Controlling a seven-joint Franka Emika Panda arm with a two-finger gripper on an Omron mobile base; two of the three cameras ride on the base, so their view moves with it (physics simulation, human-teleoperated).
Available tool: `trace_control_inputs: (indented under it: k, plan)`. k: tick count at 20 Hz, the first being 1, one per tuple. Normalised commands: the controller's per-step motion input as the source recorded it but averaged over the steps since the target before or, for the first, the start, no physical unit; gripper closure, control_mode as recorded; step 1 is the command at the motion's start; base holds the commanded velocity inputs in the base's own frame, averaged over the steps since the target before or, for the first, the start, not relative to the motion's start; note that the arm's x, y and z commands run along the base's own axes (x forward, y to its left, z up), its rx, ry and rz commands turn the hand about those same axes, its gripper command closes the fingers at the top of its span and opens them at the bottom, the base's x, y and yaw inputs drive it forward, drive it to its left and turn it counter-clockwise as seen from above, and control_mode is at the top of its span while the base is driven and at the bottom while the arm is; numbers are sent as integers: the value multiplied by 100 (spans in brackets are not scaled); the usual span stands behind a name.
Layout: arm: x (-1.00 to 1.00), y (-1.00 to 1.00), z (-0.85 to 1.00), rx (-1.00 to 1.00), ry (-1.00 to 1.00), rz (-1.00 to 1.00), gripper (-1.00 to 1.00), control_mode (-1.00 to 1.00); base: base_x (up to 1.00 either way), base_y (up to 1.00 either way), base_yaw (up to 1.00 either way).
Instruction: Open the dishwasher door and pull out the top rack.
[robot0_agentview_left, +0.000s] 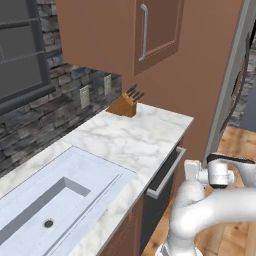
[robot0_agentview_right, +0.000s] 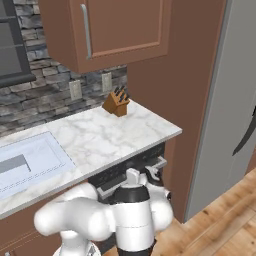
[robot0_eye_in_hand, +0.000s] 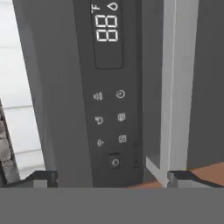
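Dishwasher door (robot0_agentview_left: 159, 187): closed, lower centre, under table (robot0_agentview_left: 125, 140) edge. Handle (robot0_eye_in_hand: 168, 87): right of frame, vertical because hand is rolled. Pincer (robot0_eye_in_hand: 113, 178): released, wide, close to door, not lined up to grab handle.

From the right base view I see my white arm (robot0_agentview_right: 120, 215) bulking up in the lower left foreground, pressed close to the dishwasher door (robot0_agentview_right: 127, 175), whose dark front and silver bar handle (robot0_agentview_right: 131, 177) sit closed just beneath the edge of the marble tabletop (robot0_agentview_right: 110, 137). On that tabletop a wooden knife block (robot0_agentview_right: 116, 103) stands near the stone backsplash below a brown wall cabinet (robot0_agentview_right: 120, 30), with the pale sink (robot0_agentview_right: 30, 162) off to the left. A tall grey refrigerator (robot0_agentview_right: 225, 105) rises on the right above the wooden floor (robot0_agentview_right: 220, 225).
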Motion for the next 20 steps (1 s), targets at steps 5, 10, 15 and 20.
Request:
trace_control_inputs:
  k: [5,10,15,20]
  plan:
    - [31,0,-50,15,0,0,-100,-100,0,0,0]
    - [26,0,-39,13,-1,0,-100,-100,0,0,0]
    - [37,1,-33,7,0,0,-100,-100,0,0,0]
    - [37,11,-39,1,0,0,-100,-100,0,0,0]
